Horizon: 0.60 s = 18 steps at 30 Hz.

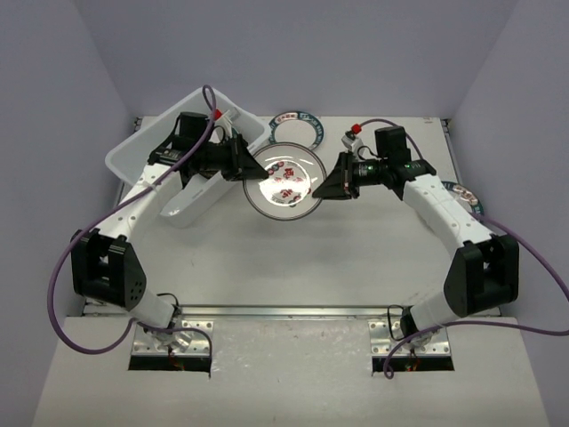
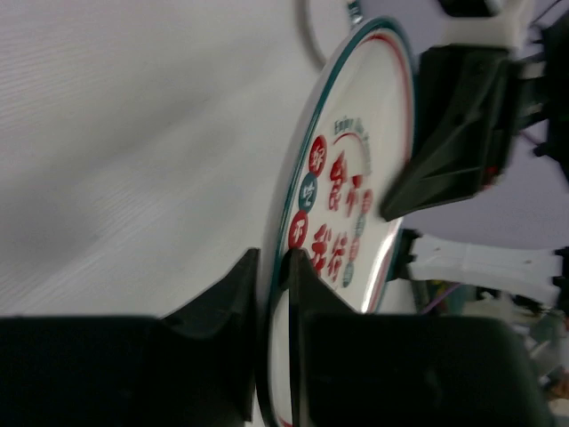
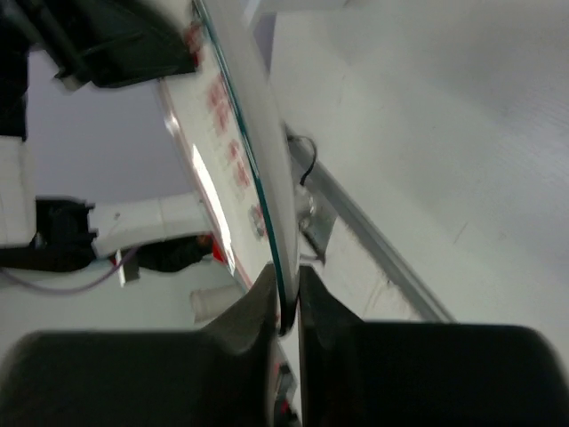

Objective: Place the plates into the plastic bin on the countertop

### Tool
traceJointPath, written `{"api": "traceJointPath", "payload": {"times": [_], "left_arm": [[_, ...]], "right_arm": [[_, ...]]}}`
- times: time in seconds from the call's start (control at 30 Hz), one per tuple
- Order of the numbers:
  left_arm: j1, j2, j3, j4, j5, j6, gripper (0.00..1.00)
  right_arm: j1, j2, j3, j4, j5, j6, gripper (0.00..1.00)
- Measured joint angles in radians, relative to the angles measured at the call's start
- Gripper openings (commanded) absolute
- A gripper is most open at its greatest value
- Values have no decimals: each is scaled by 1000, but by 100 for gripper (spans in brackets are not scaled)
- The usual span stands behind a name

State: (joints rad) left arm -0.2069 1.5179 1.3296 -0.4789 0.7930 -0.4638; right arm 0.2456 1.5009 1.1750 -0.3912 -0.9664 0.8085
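Observation:
A round white plate [image 1: 284, 181] with red characters and a teal rim hangs above the middle of the countertop [image 1: 293, 258], held from both sides. My left gripper [image 1: 247, 167] is shut on its left rim; in the left wrist view the fingers pinch the plate [image 2: 356, 133] edge at the left gripper [image 2: 276, 267]. My right gripper [image 1: 324, 185] is shut on the opposite rim; in the right wrist view the plate [image 3: 244, 98] runs into the right gripper [image 3: 284, 298]. The plastic bin [image 1: 133, 153] stands at the back left, behind my left arm.
A teal-ringed plate [image 1: 296, 127] lies at the back, right of the bin. Another plate [image 1: 468, 195] shows partly under my right forearm. A metal rail [image 1: 284, 311] runs along the near edge. Purple cables loop beside both arms.

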Motion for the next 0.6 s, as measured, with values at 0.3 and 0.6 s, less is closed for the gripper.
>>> {"api": "traceJointPath", "payload": {"times": [0.3, 0.6], "left_arm": [[97, -10, 44, -30, -256, -96, 0], [384, 91, 136, -31, -668, -263, 0]], "right_arm": [[-30, -10, 8, -2, 16, 26, 99], [-128, -46, -81, -126, 191, 9, 99]]}}
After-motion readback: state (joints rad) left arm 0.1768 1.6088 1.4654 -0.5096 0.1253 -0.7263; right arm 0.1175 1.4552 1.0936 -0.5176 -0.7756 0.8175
